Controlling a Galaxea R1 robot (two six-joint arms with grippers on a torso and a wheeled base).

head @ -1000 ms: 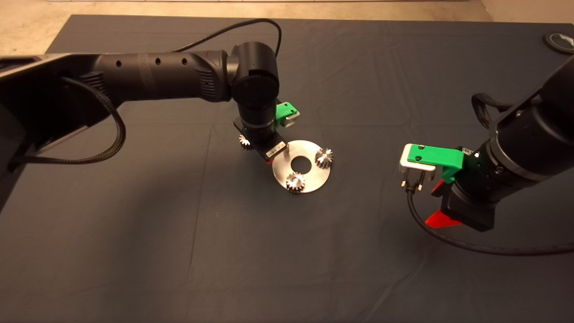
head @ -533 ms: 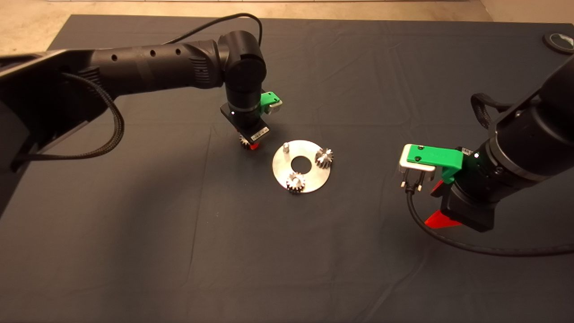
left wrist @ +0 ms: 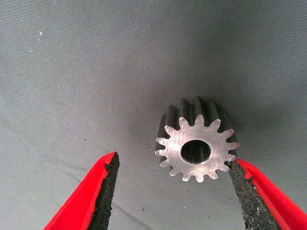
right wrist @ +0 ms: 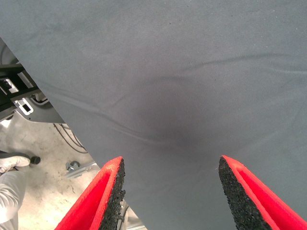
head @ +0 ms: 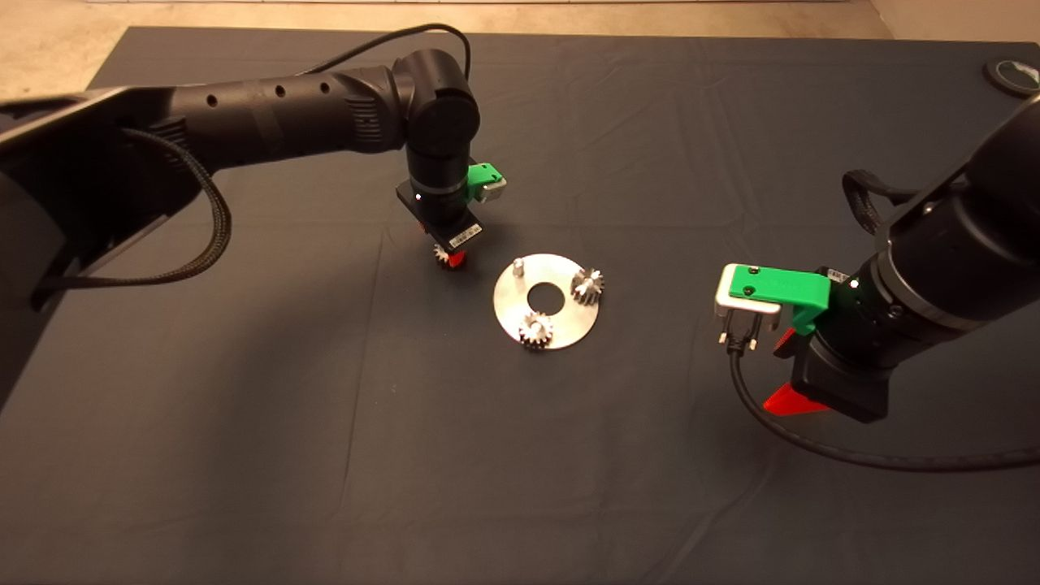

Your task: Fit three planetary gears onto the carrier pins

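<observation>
A flat silver disc [head: 508, 312] lies mid-mat. Two planetary gears sit on carrier pins: one [head: 587, 285] at the right edge, one [head: 535, 330] at the front. The third pin [head: 517, 265] stands bare at the disc's far left. A third gear [left wrist: 197, 144] lies on the mat just left of the disc, mostly hidden under my left gripper [head: 452, 258] in the head view. My left gripper [left wrist: 173, 184] hangs over it, open, and one pad [left wrist: 242, 190] touches the gear's teeth. My right gripper [right wrist: 169, 191] is open over bare mat at the right.
A black ring-shaped thing [head: 1012, 76] lies at the mat's far right corner. The right wrist view shows the mat's edge with floor, metal frame parts and a person's shoe and leg [right wrist: 12, 189] beyond it. A black cable [head: 853, 455] trails from the right arm.
My left gripper moved left off the disc, uncovering the bare pin, and came down over the loose gear. The right arm shifted slightly.
</observation>
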